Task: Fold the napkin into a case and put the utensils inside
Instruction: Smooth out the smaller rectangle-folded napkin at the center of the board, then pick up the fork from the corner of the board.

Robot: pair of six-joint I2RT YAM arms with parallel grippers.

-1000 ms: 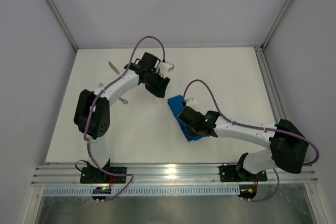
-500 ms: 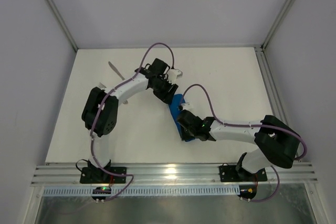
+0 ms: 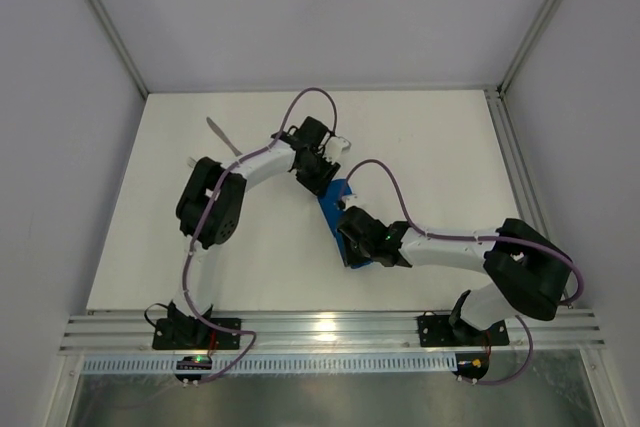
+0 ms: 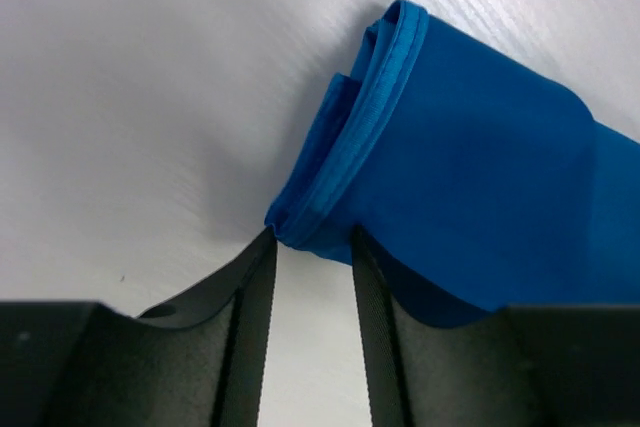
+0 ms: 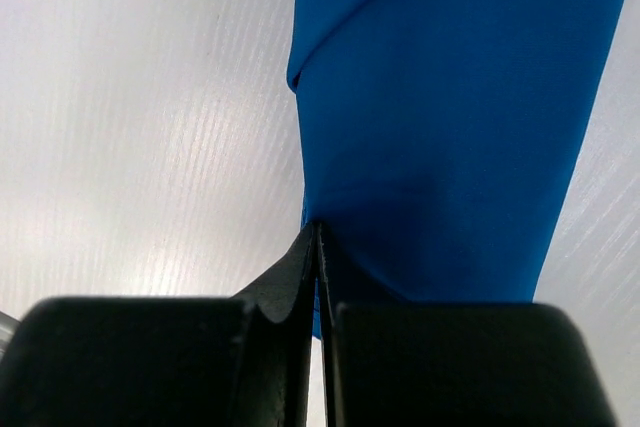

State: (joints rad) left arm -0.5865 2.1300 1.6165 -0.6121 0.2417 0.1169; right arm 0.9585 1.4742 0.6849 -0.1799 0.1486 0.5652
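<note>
ok so nearest to me, my right tool (image 5: 318,232) has its fingers pressed flat together, and as far as I can tell they're pinching the near end of the case (image 5: 450,97), since there's a sliver of blue showing in the slit between them. The case is the bright blue napkin folded down to a narrow strip, lying on the white counter (image 3: 430,147) about mid-way out, angled between my two arms. At its far end my left tool (image 4: 310,247) sits with fingers apart, tips right at the rolled corner where the stitched hem (image 4: 370,117) curls over itself, not closed on anything. My read on the cloth: light, floppy and a bit slick, so the layers will probably slide and unfold if I tug one side only. I'd grab at that doubled hem, where there's some thickness to bite, and keep the near end pinned while doing it. Way out at the far left lies what looks like the knife (image 3: 218,133), well apart from the case. I can't make out the fork for sure.
</note>
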